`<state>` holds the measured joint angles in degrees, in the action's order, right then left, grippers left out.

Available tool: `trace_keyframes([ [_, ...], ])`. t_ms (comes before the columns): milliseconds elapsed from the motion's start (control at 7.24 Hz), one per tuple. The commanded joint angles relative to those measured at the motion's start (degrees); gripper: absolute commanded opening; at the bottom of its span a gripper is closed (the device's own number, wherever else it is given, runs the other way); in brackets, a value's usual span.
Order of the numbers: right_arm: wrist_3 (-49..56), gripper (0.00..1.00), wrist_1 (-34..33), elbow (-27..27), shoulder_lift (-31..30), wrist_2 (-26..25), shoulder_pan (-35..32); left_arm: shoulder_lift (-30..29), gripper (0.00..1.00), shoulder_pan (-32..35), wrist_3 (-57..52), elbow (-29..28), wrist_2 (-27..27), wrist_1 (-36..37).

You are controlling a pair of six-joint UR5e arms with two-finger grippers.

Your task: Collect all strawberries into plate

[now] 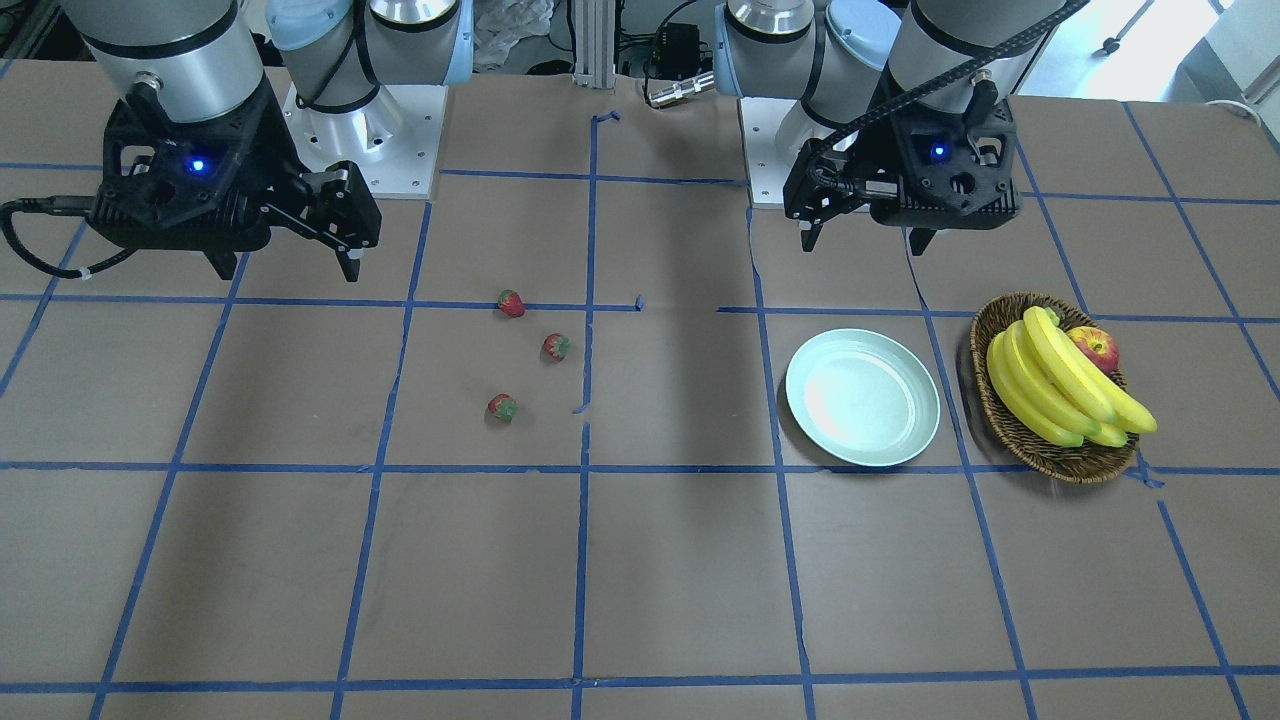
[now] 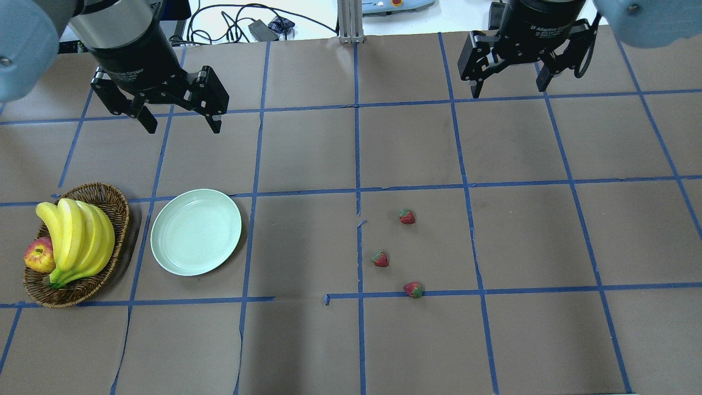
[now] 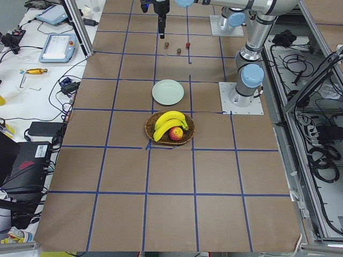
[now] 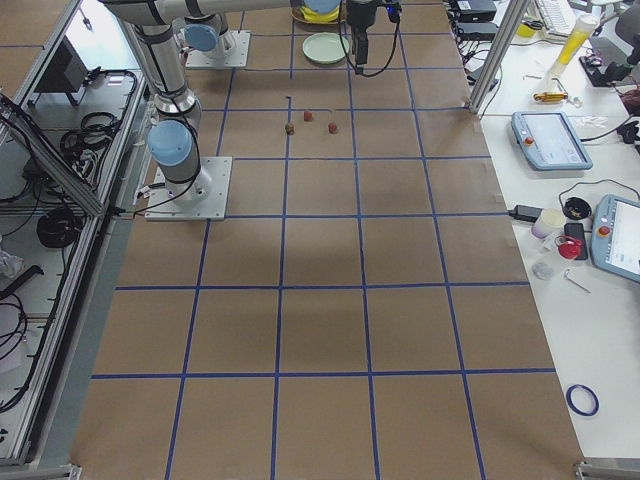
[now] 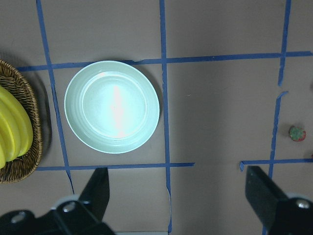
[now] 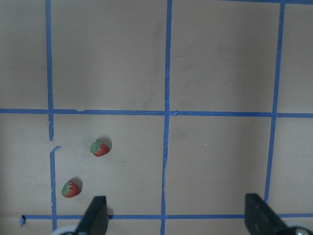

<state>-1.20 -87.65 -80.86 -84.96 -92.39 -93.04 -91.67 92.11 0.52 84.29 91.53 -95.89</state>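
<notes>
Brown paper covers the wide table (image 2: 307, 340), ruled into large squares by blue tape lines (image 2: 357, 153). On it lies the round, shallow, pale mint-green plate (image 2: 196, 231), its glossy surface catching the light. Just beside the plate on the robot's left, not touching it, stands a brown woven wicker basket (image 2: 119, 211). It holds a bunch of yellow bananas (image 2: 77, 238) and a red-yellow apple (image 2: 39, 255). The apple is tucked against the bananas on the side away from the plate.

Three small red strawberries with green leafy caps lie on the paper to the robot's right of the plate. They are well apart from it and loosely spread, none touching another. The first strawberry (image 2: 380, 259) is the one nearest the plate. The second strawberry (image 2: 407, 216) and the third strawberry (image 2: 414, 289) lie a little farther from the plate, on either side of the first. The third strawberry rests on a tape line.

The black two-finger left gripper (image 2: 182, 123) hangs in the air over the table, raised well clear of the plate. Its fingers are spread wide and hold nothing. Its wrist view looks down on the whole plate, which shows beyond the fingertips. The black two-finger right gripper (image 2: 509, 90) hangs far from the plate on the strawberries' side, also raised. Its fingers are likewise spread wide and hold nothing. Its wrist view shows two of the strawberries lying on the paper below.
</notes>
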Motion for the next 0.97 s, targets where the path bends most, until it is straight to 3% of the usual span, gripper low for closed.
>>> trace_keyframes([
  [0,0.0,1.00,-0.8,-0.3,1.3,0.5,0.1,-0.2,1.00,0.0,-0.1,0.1,0.0,0.0],
  [276,0.0,1.00,-2.9,-2.6,4.1,1.3,0.0,-0.1,1.00,0.0,0.0,0.3,-0.3,0.0],
  [690,-1.2,0.97,-6.2,-10.5,6.3,2.8,-3.3,-0.1,1.00,0.0,0.0,0.9,0.1,0.0],
  [828,-2.1,0.96,-12.2,-14.7,7.5,3.0,-6.3,0.1,1.00,0.0,0.0,1.4,0.1,0.0],
])
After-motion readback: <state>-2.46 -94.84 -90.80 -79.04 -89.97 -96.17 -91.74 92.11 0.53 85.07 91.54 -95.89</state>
